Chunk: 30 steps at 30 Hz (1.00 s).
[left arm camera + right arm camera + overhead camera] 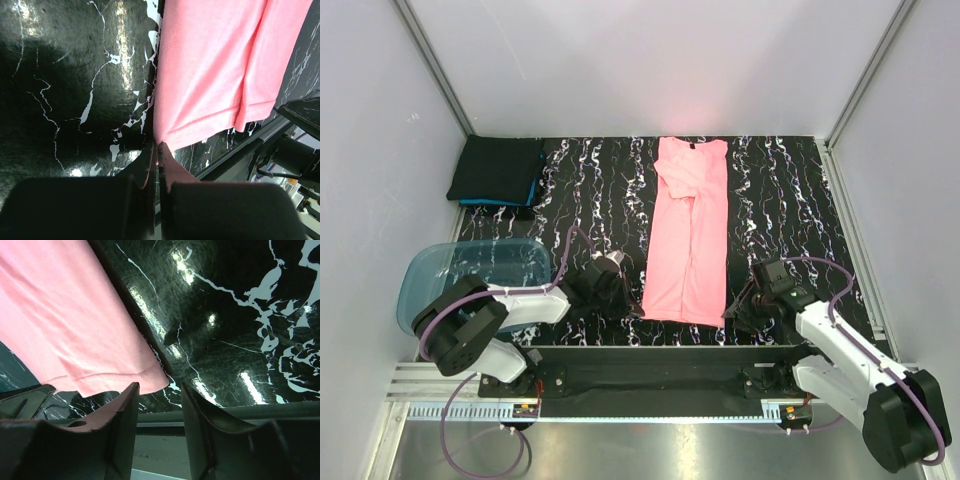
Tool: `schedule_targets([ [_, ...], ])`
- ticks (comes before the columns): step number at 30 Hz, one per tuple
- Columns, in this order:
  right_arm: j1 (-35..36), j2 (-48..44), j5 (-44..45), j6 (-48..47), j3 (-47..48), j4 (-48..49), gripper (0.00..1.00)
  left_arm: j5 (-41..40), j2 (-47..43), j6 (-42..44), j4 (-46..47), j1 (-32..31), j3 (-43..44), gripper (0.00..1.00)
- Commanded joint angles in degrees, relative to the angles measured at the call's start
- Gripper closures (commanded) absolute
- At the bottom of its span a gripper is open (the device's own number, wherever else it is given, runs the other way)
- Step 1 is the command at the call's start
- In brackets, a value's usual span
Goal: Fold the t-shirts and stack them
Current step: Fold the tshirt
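Note:
The salmon-pink t-shirt [688,235] lies folded lengthwise into a long strip down the middle of the black marbled table, neck at the far end. My left gripper [628,294] is at its near left hem corner. In the left wrist view the jaws [159,146] are closed with that corner of the shirt [210,75] pinched at their tips. My right gripper [740,308] is open at the near right hem corner. In the right wrist view [160,386] the shirt's corner [75,330] lies just ahead of the fingers, not between them. Folded black and teal t-shirts [498,170] are stacked at the back left.
A translucent blue plastic tub [470,272] stands at the near left, beside the left arm. The table's near edge rail [650,350] runs just behind both grippers. White walls enclose the table at the back and on both sides.

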Motion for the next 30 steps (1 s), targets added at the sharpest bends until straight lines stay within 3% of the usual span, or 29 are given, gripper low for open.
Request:
schedule_targets([
  [1, 0.5, 1.1, 0.9, 1.1, 0.1, 1.4, 0.53, 0.2, -0.9, 0.3, 1.3, 0.3, 0.1, 1.00],
  [24, 9.3, 9.3, 6.3, 6.6, 2.3, 2.7, 0.69, 0.6, -2.0, 1.2, 1.2, 0.2, -0.2, 1.00],
  [30, 11.8, 10.5, 9.4, 7.1, 2.8, 3.1, 0.83, 0.6, -2.6, 1.5, 0.9, 0.3, -0.4, 1.00],
])
